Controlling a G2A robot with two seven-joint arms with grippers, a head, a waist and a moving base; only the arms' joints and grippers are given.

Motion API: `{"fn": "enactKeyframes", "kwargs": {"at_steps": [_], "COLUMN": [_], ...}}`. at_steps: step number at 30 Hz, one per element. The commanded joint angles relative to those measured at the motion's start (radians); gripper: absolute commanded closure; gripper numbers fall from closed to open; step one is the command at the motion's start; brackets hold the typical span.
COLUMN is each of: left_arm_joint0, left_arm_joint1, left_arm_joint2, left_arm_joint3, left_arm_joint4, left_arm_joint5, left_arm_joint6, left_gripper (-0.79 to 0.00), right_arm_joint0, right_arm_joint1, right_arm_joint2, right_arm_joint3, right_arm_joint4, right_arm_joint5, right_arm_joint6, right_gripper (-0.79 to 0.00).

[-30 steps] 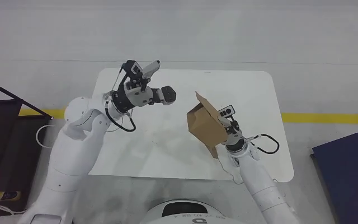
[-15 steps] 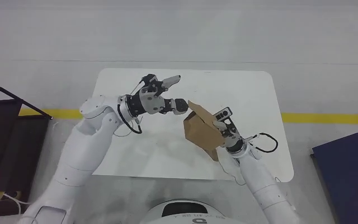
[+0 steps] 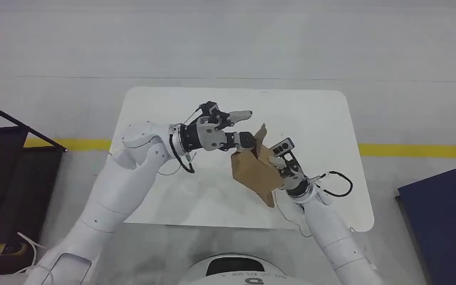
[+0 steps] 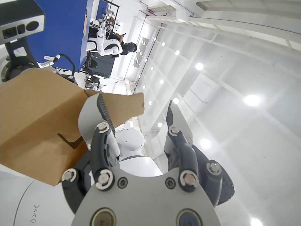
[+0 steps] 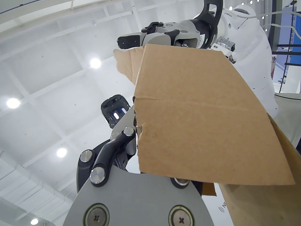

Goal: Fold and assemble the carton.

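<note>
Now aloft above worktop point(image 3: 164, 142), tilted: carton point(image 3: 253, 169), clamped at edge in right claw point(image 5: 136, 118). Left claw point(image 4: 135, 101) spread apart at carton's upper flap, flap tip between fingers point(image 4: 88, 116), lying against one; other clear of cardboard.

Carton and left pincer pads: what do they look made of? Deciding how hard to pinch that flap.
Carton: plain brown cardboard, matte; creased fold lines and a ragged edge show in the right wrist view, so probably thin and crushable. Left pincer pads: black, ribbed, probably rubber, on smooth pale shells, plastic or painted metal; can't tell which.
</note>
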State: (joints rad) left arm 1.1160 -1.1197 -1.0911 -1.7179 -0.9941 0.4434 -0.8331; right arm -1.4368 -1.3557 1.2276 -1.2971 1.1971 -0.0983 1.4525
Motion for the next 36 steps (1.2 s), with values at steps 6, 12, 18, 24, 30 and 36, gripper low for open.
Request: {"fn": "enactKeyframes", "kwargs": {"at_steps": [6, 12, 18, 24, 30, 36], "left_arm_joint0": [0.003, 0.016, 0.039, 0.056, 0.063, 0.063], "left_arm_joint1": [0.003, 0.004, 0.01, 0.021, 0.025, 0.025], "left_arm_joint2": [-0.013, -0.07, -0.096, -0.082, -0.073, -0.056], "left_arm_joint3": [-0.003, -0.01, -0.056, -0.083, -0.078, -0.059], "left_arm_joint4": [0.005, -0.074, -0.127, -0.059, 0.008, 0.022], "left_arm_joint5": [0.019, 0.01, 0.091, 0.18, 0.144, 0.137], "left_arm_joint6": [-0.004, 0.024, 0.021, 0.002, 0.015, 0.001], "left_gripper": [-0.526, -0.446, -0.363, -0.477, -0.486, -0.437], "right_arm_joint0": [-0.007, -0.005, -0.006, -0.007, -0.012, -0.024], "right_arm_joint1": [0.0, 0.001, 0.002, 0.002, 0.004, 0.007], "right_arm_joint2": [0.0, -0.001, -0.001, -0.001, -0.002, 0.004], "right_arm_joint3": [0.003, 0.0, -0.005, -0.01, -0.021, -0.031], "right_arm_joint4": [0.003, -0.003, -0.006, -0.013, -0.016, -0.018], "right_arm_joint5": [-0.007, -0.015, -0.016, -0.018, -0.017, -0.02], "right_arm_joint6": [-0.002, -0.001, -0.005, -0.013, -0.014, -0.008], "right_gripper": [0.0, 0.0, 0.0, 0.0, 0.0, 0.0]}}
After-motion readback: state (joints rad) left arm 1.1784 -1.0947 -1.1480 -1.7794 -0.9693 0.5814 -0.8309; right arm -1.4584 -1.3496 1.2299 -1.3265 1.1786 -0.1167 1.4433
